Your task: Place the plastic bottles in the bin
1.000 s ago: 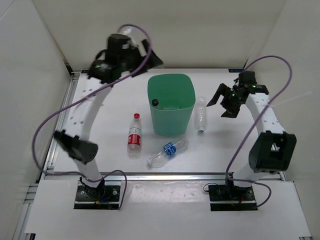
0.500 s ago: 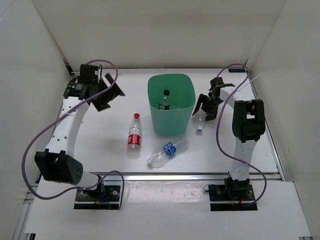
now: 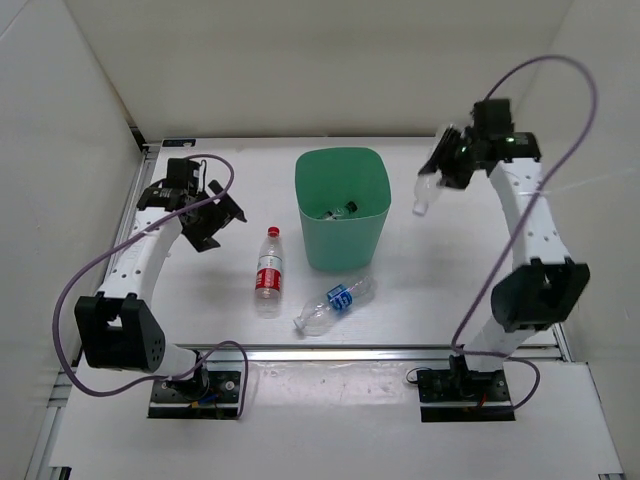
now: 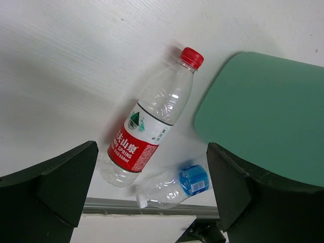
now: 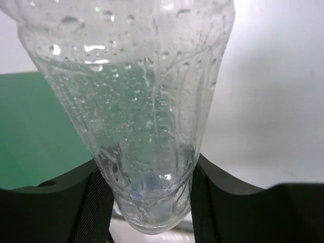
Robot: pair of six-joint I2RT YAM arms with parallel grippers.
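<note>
The green bin [image 3: 341, 205] stands mid-table with a dark-capped bottle [image 3: 345, 209] lying inside. My right gripper [image 3: 447, 160] is raised to the right of the bin, shut on a clear unlabelled bottle [image 3: 431, 181] that hangs slanted from it; in the right wrist view that bottle [image 5: 136, 116] fills the space between the pads. A red-labelled bottle [image 3: 269, 271] with a red cap lies left of the bin, and a blue-labelled bottle [image 3: 334, 303] lies in front of it. My left gripper [image 3: 205, 213] is open, left of the red-labelled bottle [image 4: 152, 121], holding nothing.
White walls close in the table on three sides. A metal rail [image 3: 330, 349] runs along the near edge of the table. The purple cables [image 3: 95, 250] loop from both arms. The bin's side [image 4: 263, 111] shows in the left wrist view, beside the blue-labelled bottle [image 4: 174, 186].
My right gripper closed on the unlabelled bottle beside the bin and lifted it up and toward the back. My left arm swung down from the back left toward the red-labelled bottle.
</note>
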